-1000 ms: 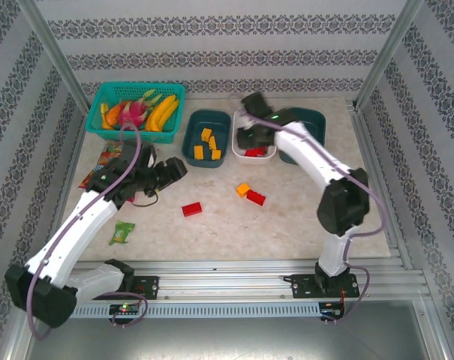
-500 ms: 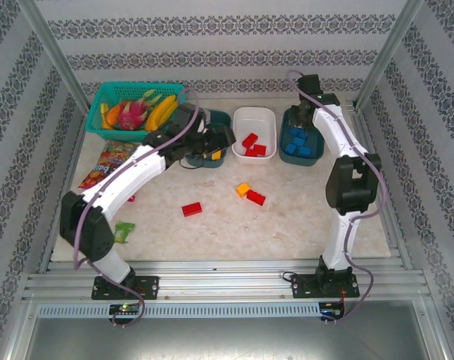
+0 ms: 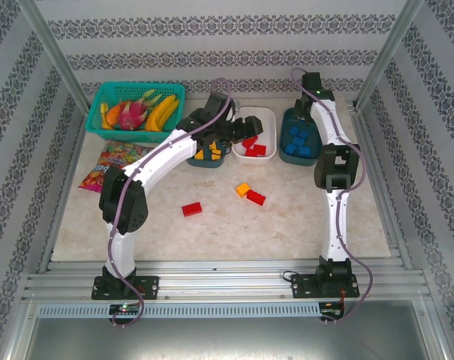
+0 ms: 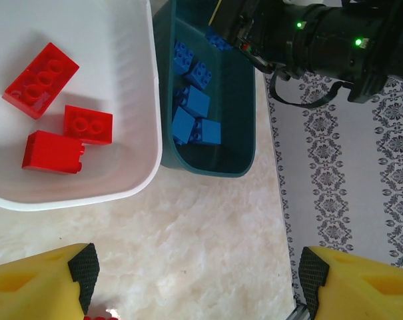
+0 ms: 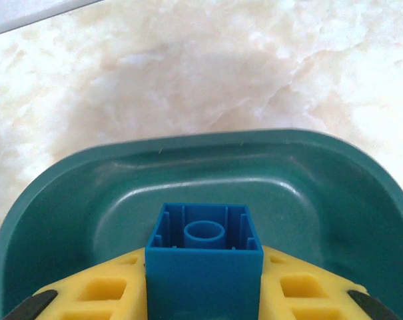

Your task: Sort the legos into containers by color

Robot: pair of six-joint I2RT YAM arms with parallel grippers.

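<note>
The blue block (image 5: 203, 267) looks hard, light and smooth to us, best pinched on its flat sides. Our right gripper (image 5: 203, 297) squeezes it so, over the far right teal tub (image 5: 308, 193). Our left gripper (image 4: 194, 280) hangs wide open by the white tub (image 4: 124, 192). Nearer lie a red block (image 3: 191, 209), a second red block (image 3: 256, 198) and an orange block (image 3: 243, 189); tub walls could get in our way.
</note>
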